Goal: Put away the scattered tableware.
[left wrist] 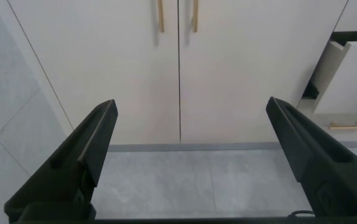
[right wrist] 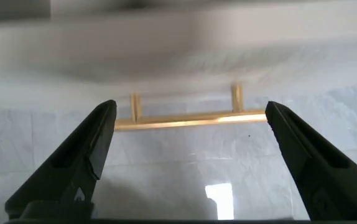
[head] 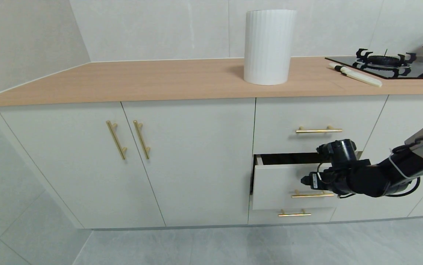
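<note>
Hovering at the part-open drawer (head: 277,184), the right gripper (head: 306,181) has its fingers spread wide, the gold handle (right wrist: 190,119) just ahead between them (not gripped). The left gripper (left wrist: 191,107) is spread wide too, low before the cabinet doors (left wrist: 178,62). The white knife (head: 356,74) lies on the counter (head: 141,79) at the hob's (head: 388,62) edge, well apart from the drawer, near a white canister (head: 268,46)

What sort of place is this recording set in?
Most likely a home-style kitchen: a wooden countertop with a gas hob set in it, a knife lying beside the hob, and pale cabinets below with one drawer pulled partly open.
</note>
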Tool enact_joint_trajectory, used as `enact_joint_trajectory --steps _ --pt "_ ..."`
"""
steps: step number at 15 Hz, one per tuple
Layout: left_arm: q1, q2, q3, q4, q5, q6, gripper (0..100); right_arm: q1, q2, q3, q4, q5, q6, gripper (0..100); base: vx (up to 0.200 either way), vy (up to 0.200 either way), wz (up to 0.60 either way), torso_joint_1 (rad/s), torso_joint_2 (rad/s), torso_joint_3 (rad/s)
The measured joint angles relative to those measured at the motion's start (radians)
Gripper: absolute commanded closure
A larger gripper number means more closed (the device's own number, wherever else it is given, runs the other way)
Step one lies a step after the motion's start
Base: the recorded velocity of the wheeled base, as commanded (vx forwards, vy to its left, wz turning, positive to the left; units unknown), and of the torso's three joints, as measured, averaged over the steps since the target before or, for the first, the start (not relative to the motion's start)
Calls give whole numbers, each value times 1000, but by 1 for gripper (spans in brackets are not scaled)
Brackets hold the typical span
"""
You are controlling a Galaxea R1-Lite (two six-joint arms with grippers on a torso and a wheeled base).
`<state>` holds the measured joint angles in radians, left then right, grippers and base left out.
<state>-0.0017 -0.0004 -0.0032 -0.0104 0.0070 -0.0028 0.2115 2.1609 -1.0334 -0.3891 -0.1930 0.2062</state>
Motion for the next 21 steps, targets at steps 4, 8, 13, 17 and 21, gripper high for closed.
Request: enact_joint_trajectory --steps 4,8,13,17,21 --pt "0 0 0 0 0 0 0 -3 56 -3 -232 -60 9 0 0 0 0 0 0 0" --pt "0 0 0 0 0 0 0 -3 105 -2 -342 -70 15 0 0 0 0 0 0 0" --pt "1 0 0 0 0 0 0 -3 151 -29 -428 -116 42 0 0 0 0 0 0 0" --pt "0 0 0 0 0 0 0 -3 183 -53 -481 -127 44 0 0 0 0 0 0 0" --pt "0 0 0 0 -1 0 0 -2 210 -83 -500 -161 51 0 0 0 0 0 0 0"
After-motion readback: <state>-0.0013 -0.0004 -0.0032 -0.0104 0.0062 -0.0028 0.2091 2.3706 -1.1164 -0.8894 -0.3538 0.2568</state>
